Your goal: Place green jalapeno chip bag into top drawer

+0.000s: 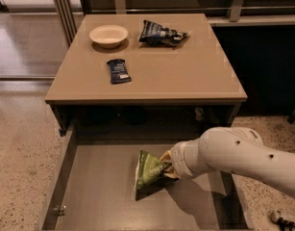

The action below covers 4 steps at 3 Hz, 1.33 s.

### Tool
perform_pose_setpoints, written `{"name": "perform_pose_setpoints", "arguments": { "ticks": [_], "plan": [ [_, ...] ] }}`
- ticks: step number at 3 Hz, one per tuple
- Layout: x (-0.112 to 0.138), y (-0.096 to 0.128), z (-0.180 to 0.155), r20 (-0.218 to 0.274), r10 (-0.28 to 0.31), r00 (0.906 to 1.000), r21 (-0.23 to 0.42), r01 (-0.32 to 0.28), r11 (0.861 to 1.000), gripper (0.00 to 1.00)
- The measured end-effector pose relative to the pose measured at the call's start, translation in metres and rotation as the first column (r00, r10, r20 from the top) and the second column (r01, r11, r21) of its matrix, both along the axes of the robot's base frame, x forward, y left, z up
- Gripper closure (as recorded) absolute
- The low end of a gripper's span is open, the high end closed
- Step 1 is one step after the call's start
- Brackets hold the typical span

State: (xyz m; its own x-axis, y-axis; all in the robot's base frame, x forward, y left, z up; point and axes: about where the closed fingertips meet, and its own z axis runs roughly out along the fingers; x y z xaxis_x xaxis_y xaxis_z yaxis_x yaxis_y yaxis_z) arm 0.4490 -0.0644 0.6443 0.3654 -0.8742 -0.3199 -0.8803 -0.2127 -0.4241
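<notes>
The green jalapeno chip bag (148, 169) is a crinkly light-green foil bag, held upright inside the open top drawer (99, 186), its lower edge at or just above the flat grey-brown bottom. My gripper (166, 167) reaches in from the right at the end of the white arm (233, 155) and is shut on the bag's right edge. The fingers show between the bag and wrist.
On the tan table (185, 76) above the drawer lie a white bowl (108, 35), a dark navy chip bag (161, 33) and a small dark blue bar packet (118, 70). Speckled floor lies left and right. A railing runs behind the table.
</notes>
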Motion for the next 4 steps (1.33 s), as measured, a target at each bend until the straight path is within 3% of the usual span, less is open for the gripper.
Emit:
{"name": "perform_pose_setpoints", "arguments": {
  "ticks": [1,2,4],
  "plan": [
    [0.0004,-0.0011,-0.0033,-0.003,-0.002,1.0000,-0.002,0.002,1.000,0.87],
    [0.0004,-0.0011,-0.0033,-0.003,-0.002,1.0000,-0.002,0.002,1.000,0.57],
    [0.0004,-0.0011,-0.0033,-0.003,-0.002,1.0000,-0.002,0.002,1.000,0.10]
  ]
}}
